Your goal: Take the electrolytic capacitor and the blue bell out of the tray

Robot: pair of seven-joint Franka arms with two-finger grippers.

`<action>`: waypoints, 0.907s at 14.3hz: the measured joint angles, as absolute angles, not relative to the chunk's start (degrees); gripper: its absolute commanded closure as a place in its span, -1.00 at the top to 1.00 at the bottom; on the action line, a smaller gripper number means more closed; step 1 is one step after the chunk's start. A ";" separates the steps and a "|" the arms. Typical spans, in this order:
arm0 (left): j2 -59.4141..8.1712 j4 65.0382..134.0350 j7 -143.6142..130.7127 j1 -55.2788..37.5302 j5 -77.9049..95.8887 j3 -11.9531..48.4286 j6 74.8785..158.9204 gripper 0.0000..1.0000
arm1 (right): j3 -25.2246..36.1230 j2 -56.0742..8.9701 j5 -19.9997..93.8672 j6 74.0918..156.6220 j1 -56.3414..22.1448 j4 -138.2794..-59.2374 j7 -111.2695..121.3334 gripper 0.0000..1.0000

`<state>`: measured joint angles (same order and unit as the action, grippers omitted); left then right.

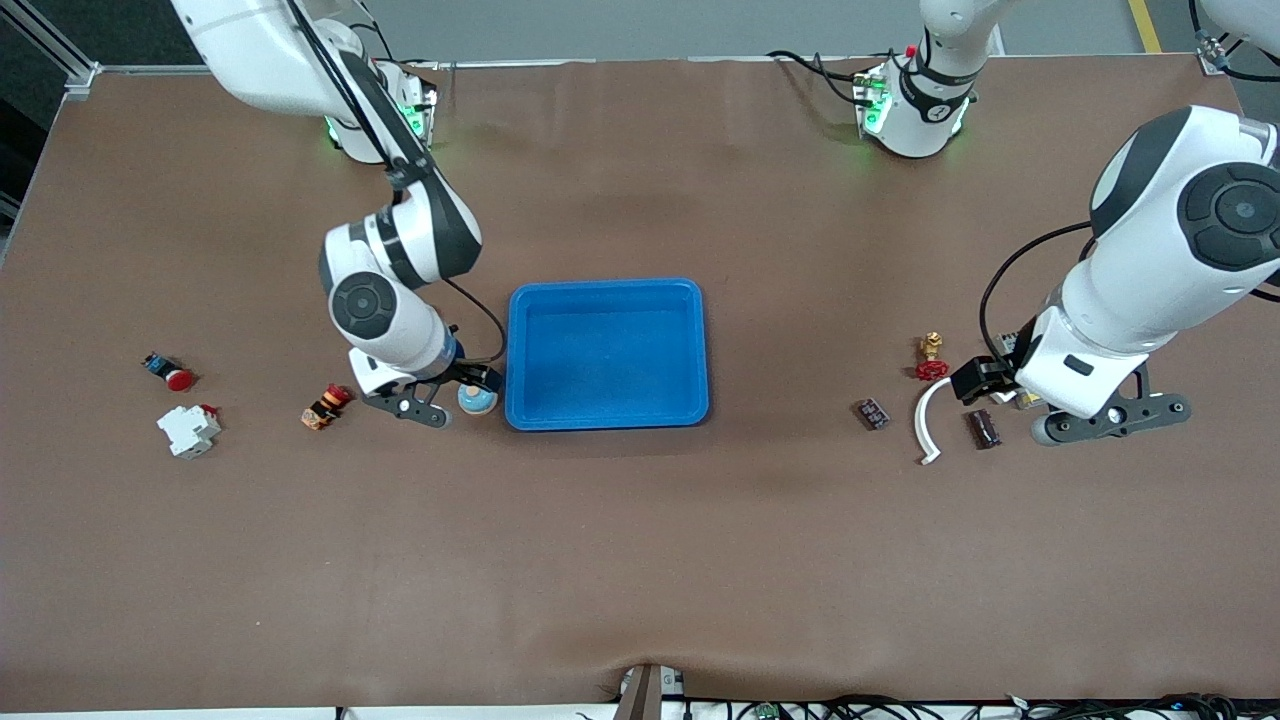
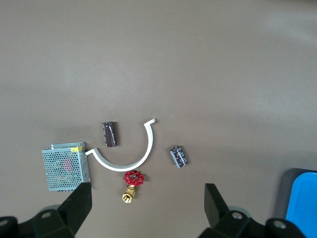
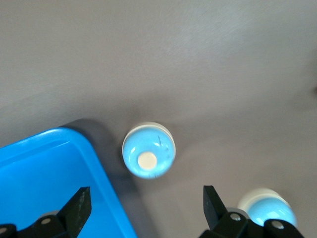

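The bell (image 1: 478, 398) is a light blue dome with a white button. It stands on the table just beside the blue tray (image 1: 606, 352), toward the right arm's end. My right gripper (image 1: 468, 381) is open and empty, over the bell; the bell shows in the right wrist view (image 3: 148, 157) just ahead of the gripper (image 3: 146, 210). Two dark capacitors (image 1: 872, 413) (image 1: 984, 428) lie toward the left arm's end, and both show in the left wrist view (image 2: 179, 156) (image 2: 110, 134). My left gripper (image 1: 985, 383) is open and empty over the table beside them (image 2: 147, 210).
A red-handled brass valve (image 1: 931, 358), a white curved strip (image 1: 928, 420) and a perforated metal box (image 2: 65, 167) lie around the capacitors. A red button (image 1: 172, 374), a white breaker (image 1: 188, 430) and an orange part (image 1: 326, 406) lie toward the right arm's end.
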<state>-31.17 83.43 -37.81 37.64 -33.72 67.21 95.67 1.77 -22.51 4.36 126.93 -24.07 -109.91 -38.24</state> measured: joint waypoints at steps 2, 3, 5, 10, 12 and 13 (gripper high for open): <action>-31.17 83.43 -37.82 37.63 -33.72 67.39 95.67 1.00 | 1.99 -21.75 4.35 124.32 -22.29 -108.22 -34.95 1.00; -31.17 83.42 -37.82 37.62 -33.72 67.43 95.67 1.00 | 2.09 -21.78 4.35 124.21 -21.04 -107.98 -32.70 1.00; -31.17 83.42 -37.84 37.62 -33.72 67.44 95.67 1.00 | 2.21 -21.79 4.34 124.22 -18.30 -107.81 -27.88 1.00; -31.17 83.42 -37.84 37.62 -33.72 67.44 95.67 1.00 | 2.37 -21.32 1.30 117.35 -13.06 -101.93 -22.40 1.00; -31.17 83.42 -37.84 37.61 -33.72 67.44 95.67 1.00 | 2.40 -20.79 0.16 114.28 -11.54 -99.90 -21.97 1.00; -31.17 83.42 -37.84 37.61 -33.72 67.45 95.67 1.00 | 2.41 -20.28 -0.07 113.66 -10.79 -99.51 -21.20 1.00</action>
